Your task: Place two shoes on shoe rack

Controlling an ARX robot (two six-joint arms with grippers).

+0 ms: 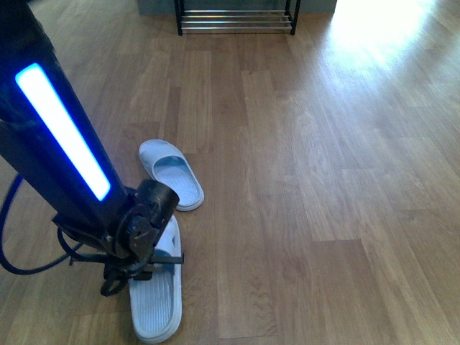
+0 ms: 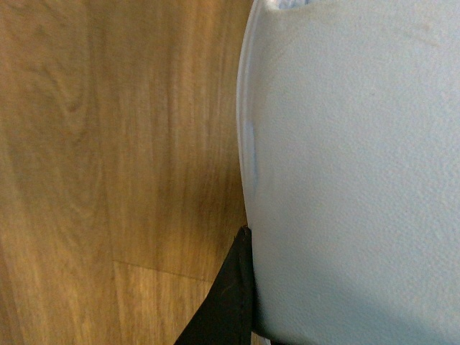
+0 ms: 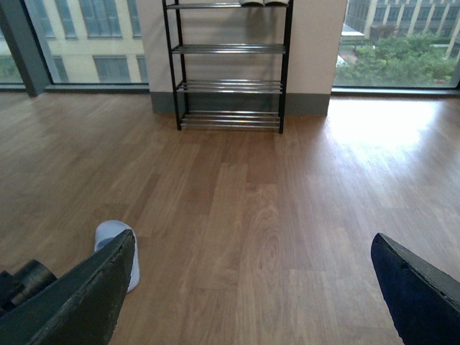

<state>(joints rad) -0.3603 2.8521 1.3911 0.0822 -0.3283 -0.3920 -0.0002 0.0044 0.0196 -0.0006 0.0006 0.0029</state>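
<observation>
Front view: two pale-blue slippers lie on the wooden floor (image 1: 323, 180), well apart from the shoe rack (image 1: 236, 21), which stands at the far edge of the floor. The far slipper (image 1: 172, 175) lies sole down, angled to the left. The near slipper (image 1: 157, 305) lies just in front of it, lengthwise, partly covered by the left arm (image 1: 61, 136), which carries a lit blue strip. The left tool (image 1: 144, 262) is lowered onto the strap region of the near slipper.

Left wrist view: the pale, finely textured surface of the near slipper (image 2: 345, 180) fills roughly the right half of the picture. One dark finger (image 2: 226, 302) touches its edge. Whether this tool is apart or clamped on the slipper cannot be told.

Right wrist view: the right tool (image 3: 253, 248) stands with its fingers wide apart, holding nothing, above bare floor. The shoe rack (image 3: 230, 86) stands ahead against the wall, between two windows.
</observation>
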